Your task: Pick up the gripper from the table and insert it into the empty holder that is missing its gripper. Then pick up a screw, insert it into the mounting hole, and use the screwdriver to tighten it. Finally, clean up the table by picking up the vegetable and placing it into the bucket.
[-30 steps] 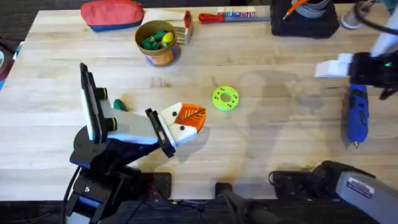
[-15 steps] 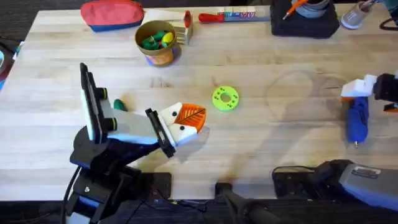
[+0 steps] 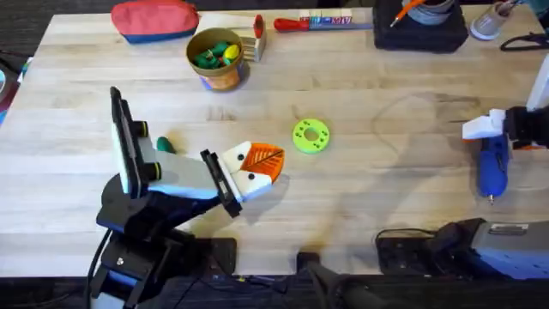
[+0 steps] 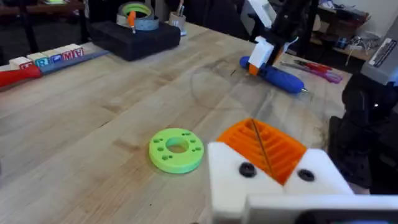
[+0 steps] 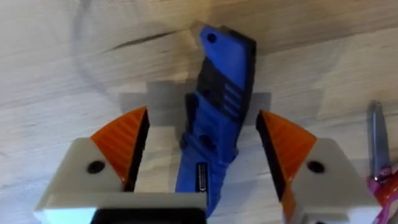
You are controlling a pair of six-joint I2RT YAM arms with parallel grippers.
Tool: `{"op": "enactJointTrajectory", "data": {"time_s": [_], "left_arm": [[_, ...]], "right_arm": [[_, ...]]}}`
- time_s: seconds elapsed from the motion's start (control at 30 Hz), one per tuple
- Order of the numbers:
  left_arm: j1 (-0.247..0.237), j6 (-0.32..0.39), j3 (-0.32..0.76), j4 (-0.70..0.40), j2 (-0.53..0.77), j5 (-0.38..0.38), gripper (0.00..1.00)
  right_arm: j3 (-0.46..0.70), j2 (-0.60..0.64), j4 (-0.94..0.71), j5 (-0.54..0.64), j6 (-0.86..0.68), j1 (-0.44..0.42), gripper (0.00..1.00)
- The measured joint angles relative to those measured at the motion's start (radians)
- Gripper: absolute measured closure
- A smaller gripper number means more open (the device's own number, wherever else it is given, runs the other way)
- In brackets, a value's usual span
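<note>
Right gripper (image 5: 202,158) spread wide astride chunky blue cylindrical screwdriver (image 5: 217,130) at overhead's right edge, poised for clamping. Left gripper (image 3: 253,167) resting on pale plank counter (image 3: 386,77); spread cannot tell.

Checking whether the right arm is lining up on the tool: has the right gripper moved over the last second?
Yes. The right gripper has come down toward the near table edge, onto the top end of the blue screwdriver, which stayed put.

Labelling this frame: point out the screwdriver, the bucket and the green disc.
screwdriver (image 5: 217,118): right wrist view, middle of the blue body.
bucket (image 3: 225,79): overhead view, front of its outer wall.
green disc (image 4: 176,149): left wrist view, flat top face beside the centre hole.
</note>
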Motion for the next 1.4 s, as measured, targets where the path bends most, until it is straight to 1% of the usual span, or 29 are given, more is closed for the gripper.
{"op": "enactJointTrajectory", "data": {"time_s": [0.27,0.37,0.4,0.43,0.47,0.53,0.57,0.6,0.67,0.77,0.8,0.83,1.07,1.17,1.4], "left_arm": [[0.0,0.0,0.0,0.0,0.0,0.0,0.989],[0.0,0.0,0.0,0.0,0.0,0.0,0.989],[0.0,0.0,0.0,0.0,0.0,0.0,0.989],[0.0,0.0,0.0,0.0,0.0,0.0,0.989],[0.0,0.0,0.0,0.0,0.0,0.0,0.989],[0.0,0.0,0.0,0.0,0.0,0.0,0.989],[0.0,0.0,0.0,0.0,0.0,0.0,0.989],[0.0,0.0,0.0,0.0,0.0,0.0,0.989],[0.0,0.0,0.0,0.0,0.0,0.0,0.989],[0.0,0.0,0.0,0.0,0.0,0.0,0.989],[0.0,0.0,0.0,0.0,0.0,0.0,0.989],[0.0,0.0,0.0,0.0,0.0,0.0,0.989],[0.0,0.0,0.0,0.0,0.0,0.0,0.989],[0.0,0.0,0.0,0.0,0.0,0.0,0.989],[0.0,0.0,0.0,0.0,0.0,0.0,0.989]], "right_arm": [[0.004,0.064,0.024,-0.004,0.001,-0.013,0.014],[0.014,0.084,0.021,-0.015,0.003,-0.013,0.103],[0.014,0.084,0.021,-0.015,0.003,-0.013,0.108],[0.014,0.084,0.021,-0.016,0.004,-0.014,0.136],[0.015,0.084,0.022,-0.017,0.003,-0.014,0.196],[0.016,0.084,0.026,-0.016,0.004,-0.015,0.425],[0.016,0.084,0.024,-0.018,0.004,-0.016,0.508],[0.016,0.084,0.025,-0.018,0.003,-0.017,0.584],[0.016,0.084,0.025,-0.014,0.003,-0.018,0.695],[0.016,0.084,0.027,-0.014,0.003,-0.019,0.929],[0.016,0.084,0.026,-0.014,0.006,-0.019,0.975],[0.016,0.084,0.025,-0.015,0.006,-0.019,0.989],[0.016,0.059,0.038,-0.025,0.007,-0.019,0.992],[0.016,0.015,0.064,-0.069,0.014,-0.019,0.993],[0.016,-0.102,0.095,-0.232,0.117,-0.015,0.993]]}}
